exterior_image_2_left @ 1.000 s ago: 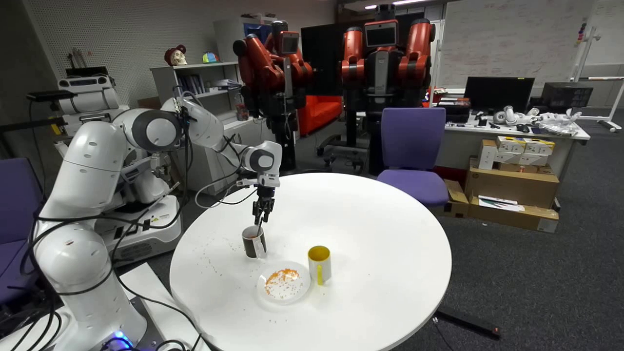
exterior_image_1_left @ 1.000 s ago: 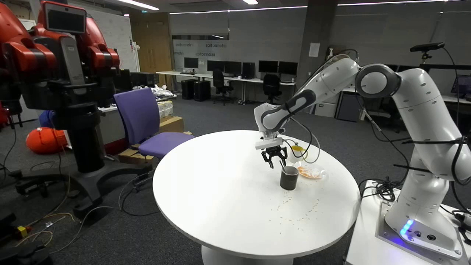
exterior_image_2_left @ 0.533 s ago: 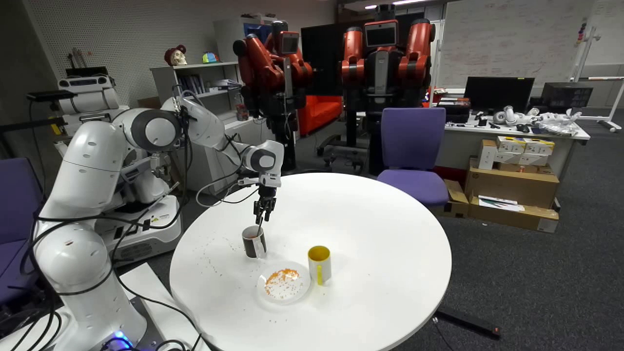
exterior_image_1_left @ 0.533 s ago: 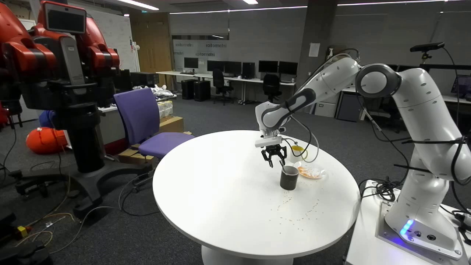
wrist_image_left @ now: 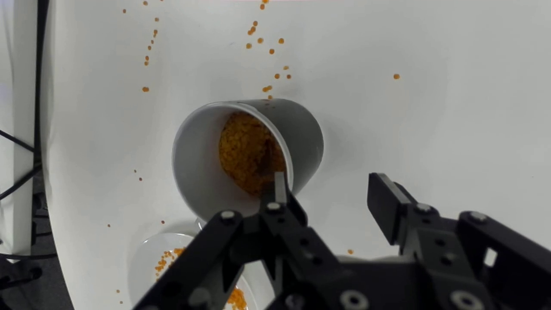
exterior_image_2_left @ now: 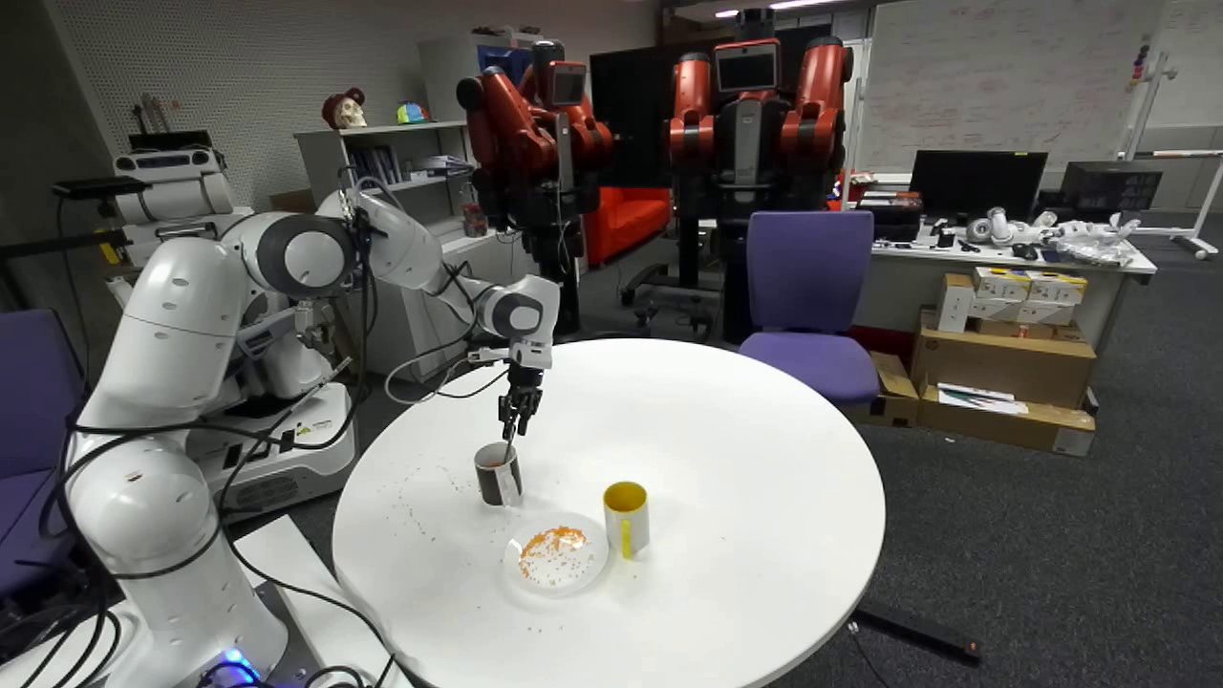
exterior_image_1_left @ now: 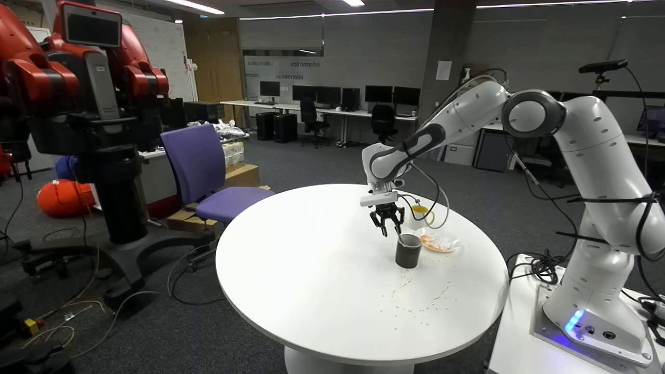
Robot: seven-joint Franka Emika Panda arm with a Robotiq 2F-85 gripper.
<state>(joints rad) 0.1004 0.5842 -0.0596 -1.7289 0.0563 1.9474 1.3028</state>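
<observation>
**Black two-finger gripper (wrist_image_left: 330, 185) hangs by the rim of the dark grey cylindrical mug (exterior_image_1_left: 408, 253), holding nothing**

During the last second the gripper has made only a very small shift, while the mug has kept its place, upright on the white round table (exterior_image_2_left: 745, 459). For the work this means, in my judgement, a little adjustment of position and no grasp.

The fingers stand wide apart; in the wrist view one of them covers part of the mug's rim. A thin dark stick (exterior_image_2_left: 507, 453), perhaps a spoon handle, leans out of the mug close to the fingertips; whether it touches them, I cannot tell. Inside the mug lies a heap of small orange grains (wrist_image_left: 243, 146).

Near the mug is a shallow white round plate (exterior_image_2_left: 597, 559) with more such grains, and beside the plate stands a white mug with yellow inside and yellow handle (exterior_image_2_left: 631, 514). Loose orange grains (wrist_image_left: 252, 29) are scattered on the table.
</observation>
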